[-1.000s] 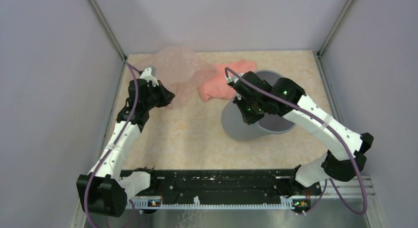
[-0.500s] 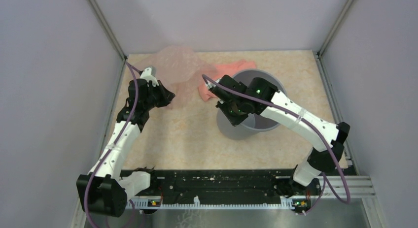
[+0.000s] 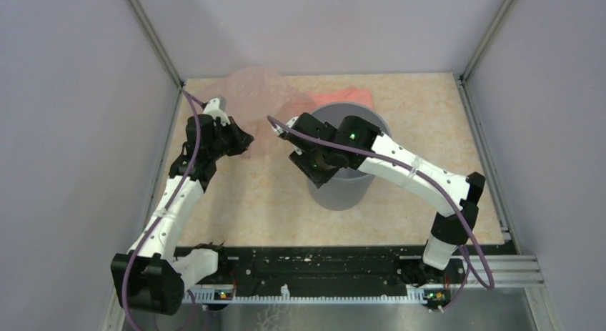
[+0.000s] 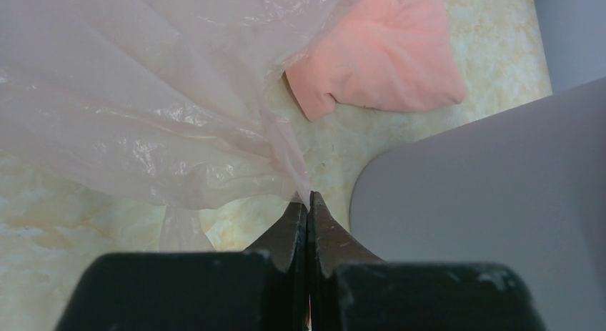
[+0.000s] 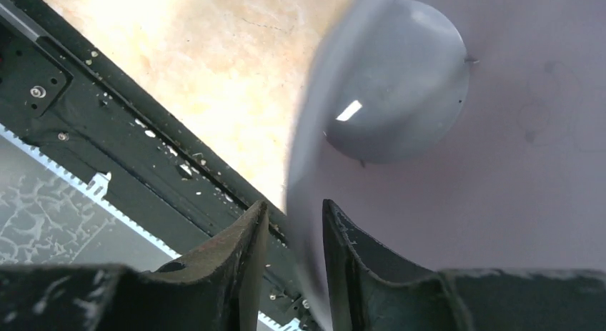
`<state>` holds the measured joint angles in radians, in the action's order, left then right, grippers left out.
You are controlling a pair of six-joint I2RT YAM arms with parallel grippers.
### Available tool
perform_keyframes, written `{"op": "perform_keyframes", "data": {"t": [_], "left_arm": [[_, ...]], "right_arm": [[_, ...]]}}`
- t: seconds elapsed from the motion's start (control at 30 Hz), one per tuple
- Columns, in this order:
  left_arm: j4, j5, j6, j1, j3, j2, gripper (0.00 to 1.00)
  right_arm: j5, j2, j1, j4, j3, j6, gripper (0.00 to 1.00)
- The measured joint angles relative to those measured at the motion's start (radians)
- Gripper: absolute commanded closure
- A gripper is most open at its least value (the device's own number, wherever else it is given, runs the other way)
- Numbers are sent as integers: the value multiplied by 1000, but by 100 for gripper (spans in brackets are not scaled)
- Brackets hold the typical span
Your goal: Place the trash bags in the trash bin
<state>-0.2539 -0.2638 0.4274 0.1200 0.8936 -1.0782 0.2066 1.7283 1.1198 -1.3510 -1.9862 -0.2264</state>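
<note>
The see-through pale pink trash bag (image 3: 257,88) lies crumpled at the back left of the table. My left gripper (image 3: 243,141) is shut on a thin twisted strand of it, and the left wrist view shows the film (image 4: 143,95) fanning out from the pinched tips of that gripper (image 4: 309,197). The grey trash bin (image 3: 339,195) stands upright mid-table. My right gripper (image 3: 314,168) hangs over its near-left rim. Its fingers stand apart astride the rim in the right wrist view (image 5: 294,202), one outside, one inside. The bin's bare bottom (image 5: 400,81) shows.
An opaque salmon-pink folded sheet (image 3: 346,96) lies behind the bin, also visible in the left wrist view (image 4: 386,59). The bin's grey wall (image 4: 486,202) is close to the right of the left gripper. The black base rail (image 3: 314,263) runs along the near edge.
The right arm has swung left and drawn the bin leftward, toward the left gripper. Its fingers have parted from the rim. The left arm and the bag have not moved.
</note>
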Motion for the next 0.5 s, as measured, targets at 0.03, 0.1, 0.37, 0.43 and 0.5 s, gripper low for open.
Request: {"op": "perform_keyframes", "data": {"t": [0.03, 0.1, 0.37, 0.43, 0.5], "left_arm": [[0, 0, 0, 0, 0, 0, 100], [0, 0, 0, 0, 0, 0, 100], [-1, 6, 0, 0, 2, 0, 100], [-2, 11, 1, 0, 7, 0, 100], [-5, 16, 1, 0, 20, 0, 100]], "right_arm": [[0, 3, 6, 2, -6, 1, 63], [0, 5, 13, 4, -12, 6, 61], [-1, 5, 17, 16, -13, 9, 38], [-1, 3, 17, 29, -13, 10, 30], [-1, -1, 17, 40, -13, 14, 25]]}}
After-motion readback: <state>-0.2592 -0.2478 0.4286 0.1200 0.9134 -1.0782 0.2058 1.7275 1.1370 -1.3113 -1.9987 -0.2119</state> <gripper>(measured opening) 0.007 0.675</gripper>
